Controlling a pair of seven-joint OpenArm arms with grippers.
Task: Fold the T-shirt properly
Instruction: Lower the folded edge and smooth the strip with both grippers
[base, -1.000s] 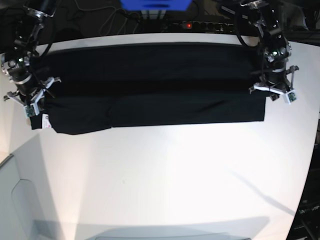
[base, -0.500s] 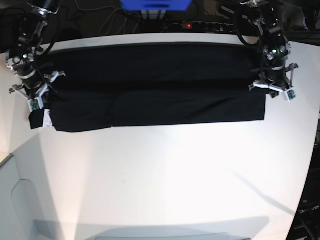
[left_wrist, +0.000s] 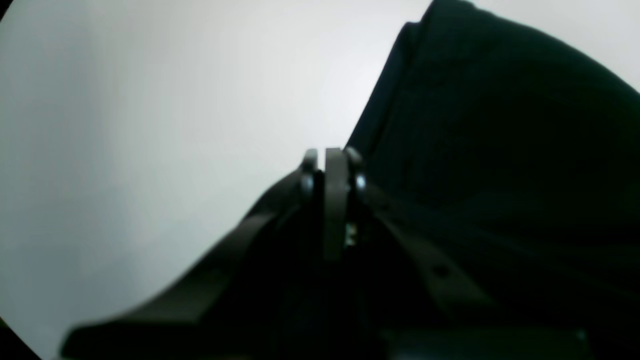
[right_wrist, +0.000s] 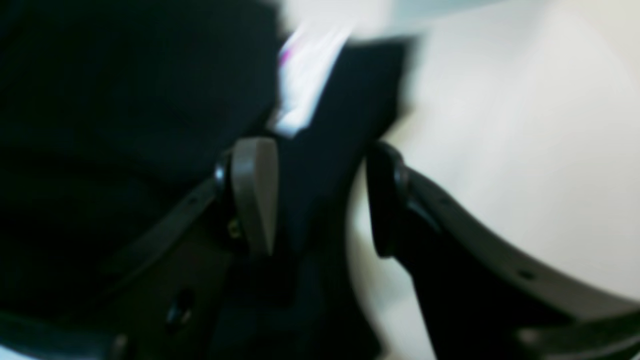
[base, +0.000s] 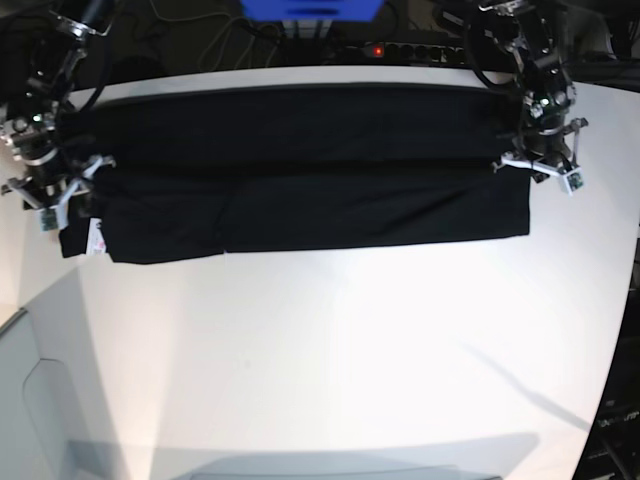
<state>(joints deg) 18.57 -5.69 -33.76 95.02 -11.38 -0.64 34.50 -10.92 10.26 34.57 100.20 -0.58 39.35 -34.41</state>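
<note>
Since a second ago your right end effector (right_wrist: 320, 200) has let its jaws part — black cloth lies between them, ungripped. Your T-shirt (base: 300, 165) lies folded in a long band across the white counter (base: 330, 350); farther off, your left end effector (left_wrist: 331, 165) is pinched closed on the cloth.

Robotics lab: white table (base: 330, 340), power strip (base: 400, 50), cables behind.

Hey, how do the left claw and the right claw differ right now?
The left claw has its fingers pressed together, while the right claw stands open with a gap. The left claw sits at the plain end of the T-shirt; the right claw sits by the white label. Both are at the shirt's edges.
</note>
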